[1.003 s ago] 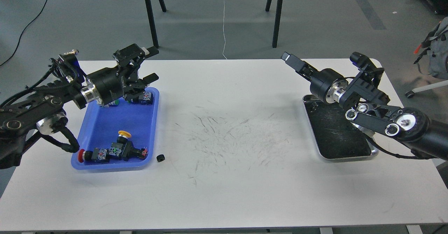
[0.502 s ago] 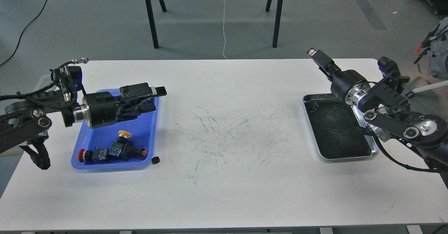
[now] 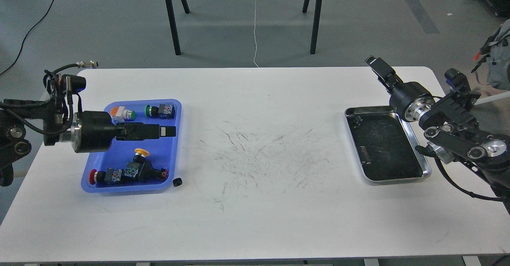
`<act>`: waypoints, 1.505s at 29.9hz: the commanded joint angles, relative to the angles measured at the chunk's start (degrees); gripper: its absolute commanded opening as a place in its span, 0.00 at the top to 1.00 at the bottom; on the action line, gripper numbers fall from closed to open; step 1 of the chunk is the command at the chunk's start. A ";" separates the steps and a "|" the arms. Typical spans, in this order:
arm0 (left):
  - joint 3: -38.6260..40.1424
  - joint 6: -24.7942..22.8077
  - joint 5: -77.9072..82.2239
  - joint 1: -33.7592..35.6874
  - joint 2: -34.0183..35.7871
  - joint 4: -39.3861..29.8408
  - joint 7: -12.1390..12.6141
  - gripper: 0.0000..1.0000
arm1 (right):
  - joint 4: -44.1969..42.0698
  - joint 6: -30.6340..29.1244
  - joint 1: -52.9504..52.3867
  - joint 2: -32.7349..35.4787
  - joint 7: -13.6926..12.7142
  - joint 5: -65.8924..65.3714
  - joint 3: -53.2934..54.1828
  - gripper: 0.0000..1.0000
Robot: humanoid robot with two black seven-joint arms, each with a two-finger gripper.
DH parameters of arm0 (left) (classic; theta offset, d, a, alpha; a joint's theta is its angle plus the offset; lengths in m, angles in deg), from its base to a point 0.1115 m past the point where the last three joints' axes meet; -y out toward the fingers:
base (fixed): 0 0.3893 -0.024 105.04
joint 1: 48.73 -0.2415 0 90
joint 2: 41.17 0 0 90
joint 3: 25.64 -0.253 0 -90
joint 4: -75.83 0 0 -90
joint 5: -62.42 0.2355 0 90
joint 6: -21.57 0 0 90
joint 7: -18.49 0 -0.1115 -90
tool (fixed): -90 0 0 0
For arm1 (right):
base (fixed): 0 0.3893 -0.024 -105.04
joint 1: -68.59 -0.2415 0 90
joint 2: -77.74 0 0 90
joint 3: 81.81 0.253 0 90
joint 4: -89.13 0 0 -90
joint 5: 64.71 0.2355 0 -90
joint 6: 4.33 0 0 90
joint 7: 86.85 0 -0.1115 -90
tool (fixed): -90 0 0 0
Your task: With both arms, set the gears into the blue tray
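One gear point(image 3: 177, 182), small, black and round, lies on the white table point(image 3: 263, 218), touching or almost touching the outside of the near right corner of the blue tray point(image 3: 171, 146). It is not in the tray. The blue tray sits on the left part of the table. Inside it are push-button switches: one with an orange cap point(image 3: 119, 112) and one with a green cap point(image 3: 157, 110) at the far end, and a bunch at the near end with a yellow cap point(image 3: 140, 152) and a red cap point(image 3: 92, 177). The left gripper point(image 3: 165, 131) reaches out flat over the middle of the blue tray and points to the right. Its two fingers look pressed close together from this side, and nothing shows between them. The right gripper point(image 3: 376, 65) is up in the air past the far right corner of the silver tray point(image 3: 426, 169) and points away from the robot. It is too small and dark to tell if it is open or closed. The silver tray sits on the right part of the table and has a dark, scratched bottom. The middle of the table has many thin dark scuff marks point(image 3: 263, 154). Behind the table the floor is grey point(image 3: 358, 19), with black stand legs point(image 3: 171, 17), a thin white cord point(image 3: 255, 23) and some black cables point(image 3: 32, 27) on it.
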 commanded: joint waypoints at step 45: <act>-6.64 1.63 31.02 8.31 -5.31 -5.63 0.00 0.00 | -2.87 0.13 0.18 -0.75 0.35 -0.10 -0.41 0.16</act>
